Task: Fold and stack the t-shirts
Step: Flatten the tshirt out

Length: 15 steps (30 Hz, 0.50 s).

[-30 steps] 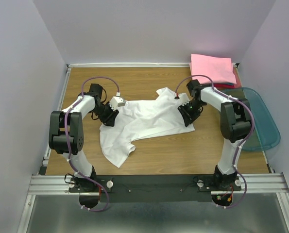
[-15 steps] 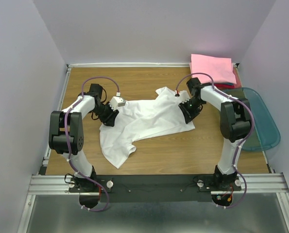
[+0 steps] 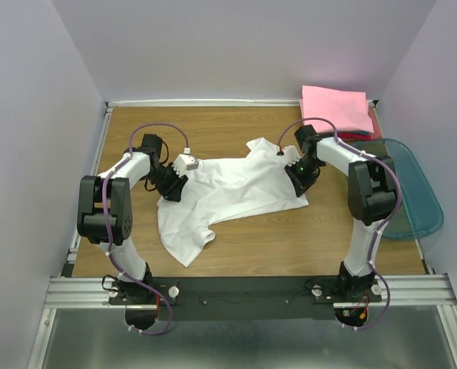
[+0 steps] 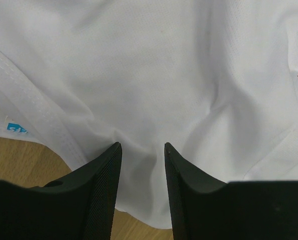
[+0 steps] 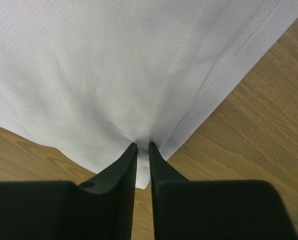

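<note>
A white t-shirt (image 3: pixel 228 192) lies crumpled and spread across the middle of the wooden table (image 3: pixel 236 254). My left gripper (image 3: pixel 170 184) is at the shirt's left edge. In the left wrist view its jaws (image 4: pixel 142 147) stand apart with a soft fold of the white cloth (image 4: pixel 179 75) between them, not pinched. My right gripper (image 3: pixel 299 178) is at the shirt's right edge. In the right wrist view it (image 5: pixel 142 145) is shut on the white cloth (image 5: pixel 113 65) near its hemmed corner. A folded pink t-shirt (image 3: pixel 334 108) lies at the back right.
A teal tray (image 3: pixel 412 192) sits past the table's right edge, beside the right arm. A red and dark item peeks out under the pink shirt. Purple walls close in the back and both sides. A metal rail (image 3: pixel 243 288) runs along the near edge.
My right gripper has stayed almost in place and closed on the shirt's edge. My left gripper has stayed in place on the cloth.
</note>
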Tool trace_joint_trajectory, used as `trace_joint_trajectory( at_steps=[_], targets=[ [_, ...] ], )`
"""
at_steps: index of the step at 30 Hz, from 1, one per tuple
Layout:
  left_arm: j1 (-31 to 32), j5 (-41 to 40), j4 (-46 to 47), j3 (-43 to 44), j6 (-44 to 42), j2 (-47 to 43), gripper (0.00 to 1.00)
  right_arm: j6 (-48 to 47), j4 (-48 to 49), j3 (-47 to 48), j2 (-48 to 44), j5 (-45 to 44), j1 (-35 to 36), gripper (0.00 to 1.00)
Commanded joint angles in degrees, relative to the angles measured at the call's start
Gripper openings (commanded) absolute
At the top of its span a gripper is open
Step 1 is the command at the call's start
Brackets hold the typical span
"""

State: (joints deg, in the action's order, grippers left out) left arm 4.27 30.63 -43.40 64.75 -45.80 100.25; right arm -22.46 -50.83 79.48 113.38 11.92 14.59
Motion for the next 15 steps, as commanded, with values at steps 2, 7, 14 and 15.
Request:
trace_joint_trajectory(
  at_steps=[2,7,14,15],
  targets=[
    [0.4,-0.5,0.2,-0.9,-0.1,-2.0,0.48,-0.4,1.0,-1.3,0.6,-1.6,0.4,0.14],
    [0.4,-0.6,0.0,-1.0,-0.2,-2.2,0.47,0.1,-1.0,1.1,-2.3,0.3,0.4,0.01],
    [0.4,-2.9,2.3,-0.9,1.8,-0.5,0.46,0.0,-3.6,0.9,-8.2,-0.6,0.4,0.01],
    [0.4,-3.6,2.7,-0.9,2.2,0.3,0.46,-0.1,-3.8,0.6,-8.8,-0.8,0.3,0.01]
  ],
)
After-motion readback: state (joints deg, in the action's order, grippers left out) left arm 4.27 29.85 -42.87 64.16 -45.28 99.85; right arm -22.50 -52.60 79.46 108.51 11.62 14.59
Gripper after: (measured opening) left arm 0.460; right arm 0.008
